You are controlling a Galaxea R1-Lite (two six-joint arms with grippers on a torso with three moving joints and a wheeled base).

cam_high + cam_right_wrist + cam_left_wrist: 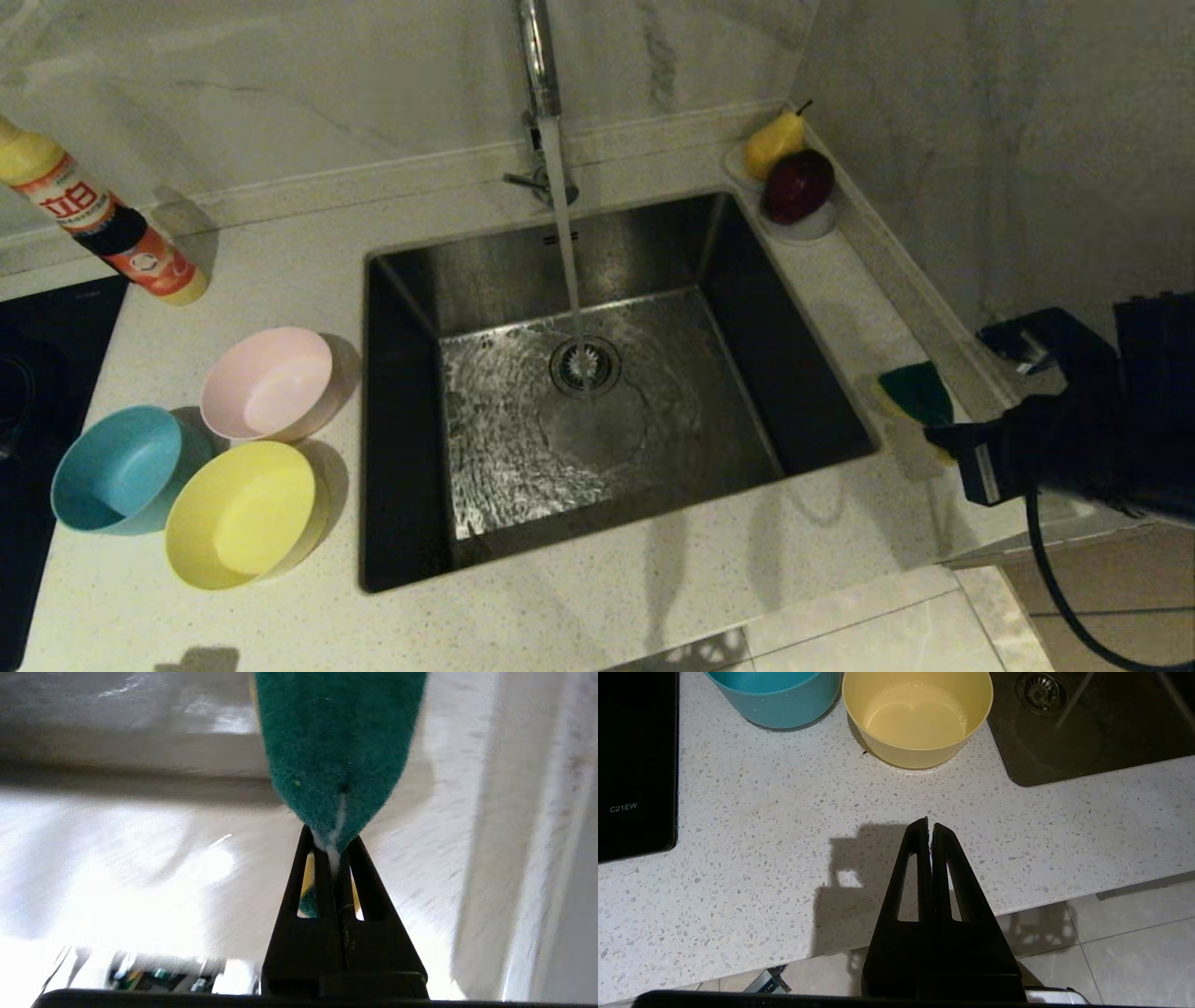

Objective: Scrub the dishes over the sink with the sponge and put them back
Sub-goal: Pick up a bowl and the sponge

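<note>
Three bowls stand on the counter left of the sink: pink, blue and yellow. The yellow bowl and blue bowl also show in the left wrist view. My right gripper is shut on the sponge, squeezing its end, green scouring face towards the camera. From the head view the sponge hangs just above the counter right of the sink, in front of my right gripper. My left gripper is shut and holds nothing, parked over the counter's front edge.
Water runs from the faucet onto the drain strainer. A detergent bottle stands at the back left beside a black cooktop. A pear and a red apple rest on a dish in the back right corner.
</note>
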